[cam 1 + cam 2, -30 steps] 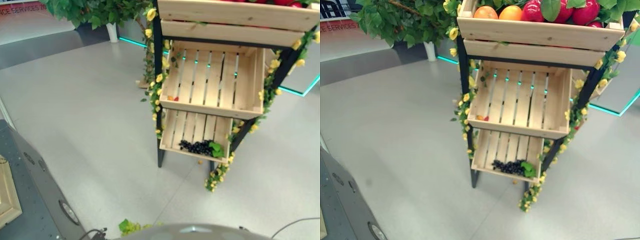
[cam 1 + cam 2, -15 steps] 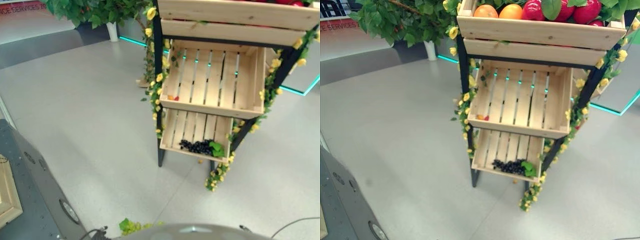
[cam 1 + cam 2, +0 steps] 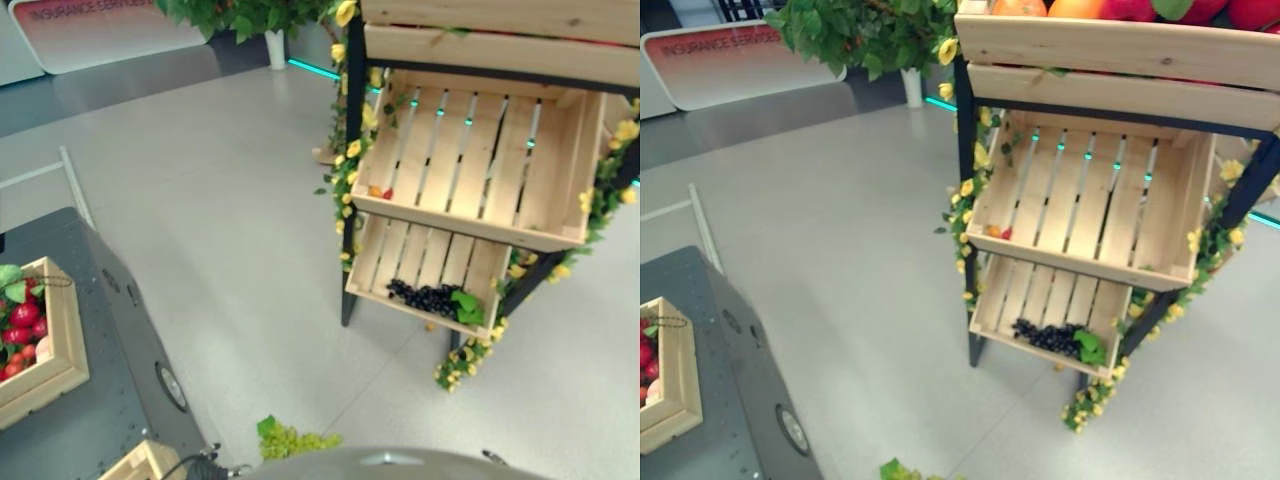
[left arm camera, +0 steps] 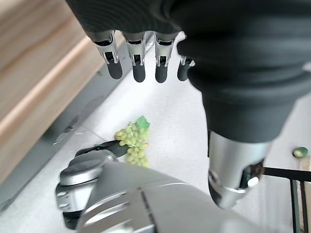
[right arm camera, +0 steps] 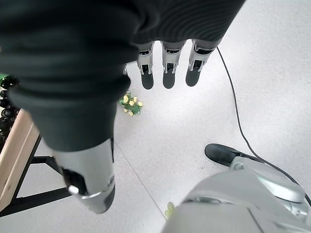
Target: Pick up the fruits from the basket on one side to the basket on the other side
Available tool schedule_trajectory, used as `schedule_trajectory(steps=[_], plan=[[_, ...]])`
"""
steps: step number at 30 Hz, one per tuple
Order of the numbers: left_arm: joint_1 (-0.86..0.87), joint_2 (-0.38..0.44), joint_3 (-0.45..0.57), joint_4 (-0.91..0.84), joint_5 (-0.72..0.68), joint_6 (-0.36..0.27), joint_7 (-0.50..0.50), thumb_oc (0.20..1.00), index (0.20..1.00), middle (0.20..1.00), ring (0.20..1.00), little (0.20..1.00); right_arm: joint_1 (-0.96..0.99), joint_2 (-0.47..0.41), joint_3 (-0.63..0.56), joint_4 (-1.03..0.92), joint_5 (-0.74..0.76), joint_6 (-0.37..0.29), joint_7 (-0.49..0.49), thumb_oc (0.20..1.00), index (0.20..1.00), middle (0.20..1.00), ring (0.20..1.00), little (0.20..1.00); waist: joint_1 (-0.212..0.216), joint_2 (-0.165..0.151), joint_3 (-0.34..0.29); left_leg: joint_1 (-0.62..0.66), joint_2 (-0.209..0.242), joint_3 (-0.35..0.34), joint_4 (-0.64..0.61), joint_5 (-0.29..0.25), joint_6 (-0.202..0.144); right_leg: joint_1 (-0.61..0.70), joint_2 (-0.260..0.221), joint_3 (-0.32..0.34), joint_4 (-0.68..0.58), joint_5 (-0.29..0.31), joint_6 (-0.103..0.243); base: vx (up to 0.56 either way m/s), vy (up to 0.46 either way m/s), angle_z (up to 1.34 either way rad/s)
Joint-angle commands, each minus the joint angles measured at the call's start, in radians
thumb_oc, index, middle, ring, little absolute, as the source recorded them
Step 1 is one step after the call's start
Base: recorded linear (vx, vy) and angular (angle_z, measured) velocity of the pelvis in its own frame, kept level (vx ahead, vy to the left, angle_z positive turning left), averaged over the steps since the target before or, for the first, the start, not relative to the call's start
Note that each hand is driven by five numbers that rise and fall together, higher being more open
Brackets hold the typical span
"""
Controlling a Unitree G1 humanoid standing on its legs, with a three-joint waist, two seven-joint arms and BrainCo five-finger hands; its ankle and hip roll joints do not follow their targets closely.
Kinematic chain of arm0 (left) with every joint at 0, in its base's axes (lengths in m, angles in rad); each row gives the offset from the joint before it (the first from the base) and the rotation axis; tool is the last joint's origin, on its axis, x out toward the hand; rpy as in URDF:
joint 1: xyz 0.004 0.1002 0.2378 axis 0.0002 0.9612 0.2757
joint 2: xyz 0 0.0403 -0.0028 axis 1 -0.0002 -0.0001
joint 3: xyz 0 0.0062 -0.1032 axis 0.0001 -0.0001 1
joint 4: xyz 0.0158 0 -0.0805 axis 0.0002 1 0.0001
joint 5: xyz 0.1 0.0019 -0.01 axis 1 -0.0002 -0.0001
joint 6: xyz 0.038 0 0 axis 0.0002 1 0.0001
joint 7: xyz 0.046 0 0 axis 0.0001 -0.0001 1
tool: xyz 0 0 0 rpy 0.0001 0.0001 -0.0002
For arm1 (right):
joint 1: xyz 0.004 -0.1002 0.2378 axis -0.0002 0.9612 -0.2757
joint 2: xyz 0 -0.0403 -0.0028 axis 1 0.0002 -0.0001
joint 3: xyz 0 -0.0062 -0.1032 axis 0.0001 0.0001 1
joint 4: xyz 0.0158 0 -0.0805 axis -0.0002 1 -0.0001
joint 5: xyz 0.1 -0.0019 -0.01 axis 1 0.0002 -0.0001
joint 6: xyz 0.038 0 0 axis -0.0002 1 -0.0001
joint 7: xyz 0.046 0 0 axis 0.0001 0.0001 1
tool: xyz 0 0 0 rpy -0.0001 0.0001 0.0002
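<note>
Left eye view looks down on a grey floor (image 3: pixel 230 250) with a tiered wooden fruit stand (image 3: pixel 470 160) at its far right and a low dark counter (image 3: pixel 110 400) at its near left corner.

The stand's crates tilt forward, likely so fruit rolls to the front lip where a hand can reach it. The middle crate (image 3: pixel 1090 205) shows mostly bare slats, with a few small orange and red pieces (image 3: pixel 999 232) at its front left corner. The bottom crate (image 3: pixel 428 275) holds a bunch of dark grapes (image 3: pixel 422 296) with a green leaf, resting against its front edge. In the right eye view the top crate (image 3: pixel 1120 45) is piled with oranges and red fruit.

On the counter's left edge sits a wooden basket (image 3: pixel 62 340) holding red fruit (image 3: pixel 20 335) and green leaves. A second wooden box's corner (image 3: pixel 145 462) peeks in at the counter's near edge.

A bunch of green grapes (image 3: pixel 292 438) lies on the floor near the robot, outside any basket, which suggests it was dropped or spilled.

Left hand (image 4: pixel 141 58) hangs above the floor beside the counter, fingers straight and relaxed, holding nothing. Right hand (image 5: pixel 167 63) likewise hangs over bare floor, fingers loose and empty, with a sprig of yellow flowers (image 5: pixel 130 103) on the floor beyond it. Both arms seem lowered for walking or turning rather than reaching.
</note>
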Motion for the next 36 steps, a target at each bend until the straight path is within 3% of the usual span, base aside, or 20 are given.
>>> schedule_trajectory(steps=[1, 36], plan=[[-0.059, -0.001, 0.045, 0.001, -0.033, -0.014, 0.015, 1.0, 1.0, 1.0, 1.0, 1.0, -0.053, -0.022, -0.001, -0.007, 0.018, -0.024, -0.022, 1.0, 1.0, 1.0, 1.0, 1.0, 0.023, -0.035, 0.005, -0.007, -0.088, -0.037, 0.014, -0.037, 0.066, -0.104, 0.078, -0.017, 0.056, 0.047, -0.057, -0.02, -0.016, 0.04], [-0.062, 0.004, 0.026, -0.004, -0.023, -0.014, 0.012, 1.0, 1.0, 1.0, 1.0, 1.0, -0.054, -0.025, 0.006, -0.008, 0.016, -0.024, -0.018, 1.0, 1.0, 1.0, 1.0, 1.0, 0.017, -0.04, 0.004, 0.006, -0.08, -0.044, 0.011, -0.033, 0.061, -0.087, 0.084, -0.015, 0.044, 0.047, -0.062, 0.0, -0.002, 0.01]])
